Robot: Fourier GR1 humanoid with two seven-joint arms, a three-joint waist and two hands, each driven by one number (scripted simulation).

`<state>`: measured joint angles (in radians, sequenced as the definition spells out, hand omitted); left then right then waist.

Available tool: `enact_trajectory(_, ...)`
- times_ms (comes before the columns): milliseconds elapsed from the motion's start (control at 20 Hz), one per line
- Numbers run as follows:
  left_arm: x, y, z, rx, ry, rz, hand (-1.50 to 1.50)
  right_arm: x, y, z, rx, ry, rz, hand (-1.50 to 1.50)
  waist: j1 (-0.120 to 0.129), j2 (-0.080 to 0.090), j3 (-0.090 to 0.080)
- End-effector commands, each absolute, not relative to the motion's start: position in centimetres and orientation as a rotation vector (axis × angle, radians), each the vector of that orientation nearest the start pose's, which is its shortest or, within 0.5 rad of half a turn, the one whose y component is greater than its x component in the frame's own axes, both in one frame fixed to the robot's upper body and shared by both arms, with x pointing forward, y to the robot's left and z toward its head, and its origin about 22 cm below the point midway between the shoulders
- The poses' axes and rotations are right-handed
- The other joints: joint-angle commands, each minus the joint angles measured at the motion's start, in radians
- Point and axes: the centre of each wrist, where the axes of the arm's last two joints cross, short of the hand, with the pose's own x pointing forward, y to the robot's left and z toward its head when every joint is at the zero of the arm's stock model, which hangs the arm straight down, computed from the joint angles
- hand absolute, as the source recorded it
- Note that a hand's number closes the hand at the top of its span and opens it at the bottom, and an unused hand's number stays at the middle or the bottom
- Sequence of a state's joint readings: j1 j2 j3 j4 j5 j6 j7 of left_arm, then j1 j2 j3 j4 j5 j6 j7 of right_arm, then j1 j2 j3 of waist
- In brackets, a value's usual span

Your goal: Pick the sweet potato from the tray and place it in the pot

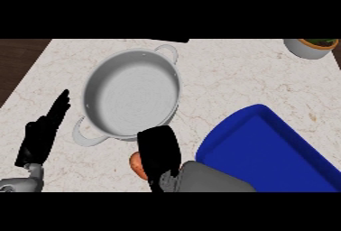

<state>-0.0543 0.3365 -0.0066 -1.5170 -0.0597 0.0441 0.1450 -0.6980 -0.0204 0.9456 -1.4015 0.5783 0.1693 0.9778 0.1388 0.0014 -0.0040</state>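
Observation:
A silver pot [132,92] with two loop handles stands on the marble counter, its inside bare. To its lower right lies the blue tray [266,149], with nothing showing on it. My right hand [160,155] hangs between the tray and the pot's near rim, curled round the orange sweet potato [138,166], of which only a small part peeks out at the hand's left side. My left hand [43,133] rests at the lower left with its fingers straight, apart from the pot.
A white planter [310,46] with greenery sits at the counter's far right corner. A dark flat object [170,39] lies at the far edge behind the pot. The counter's left edge borders a dark wood floor [16,63].

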Motion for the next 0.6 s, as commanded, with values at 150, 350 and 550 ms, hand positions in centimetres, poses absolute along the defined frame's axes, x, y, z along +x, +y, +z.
enact_trajectory(150, 24.5, 31.4, 1.4, 0.364, -1.378, -0.218, 0.00, 20.0, 5.3, 12.3, -0.938, -1.506, 1.329, 1.50, -0.042, -0.018, 0.001)
enact_trajectory(350, 25.3, 30.6, 1.9, 0.396, -1.387, -0.212, 0.00, 19.9, 6.2, 15.5, -1.063, -1.668, 1.171, 1.50, -0.053, -0.023, 0.001)
enact_trajectory(550, 25.2, 30.8, 1.8, 0.386, -1.395, -0.201, 0.00, 19.8, 6.2, 17.0, -0.985, -1.695, 1.023, 1.50, -0.059, -0.014, 0.001)
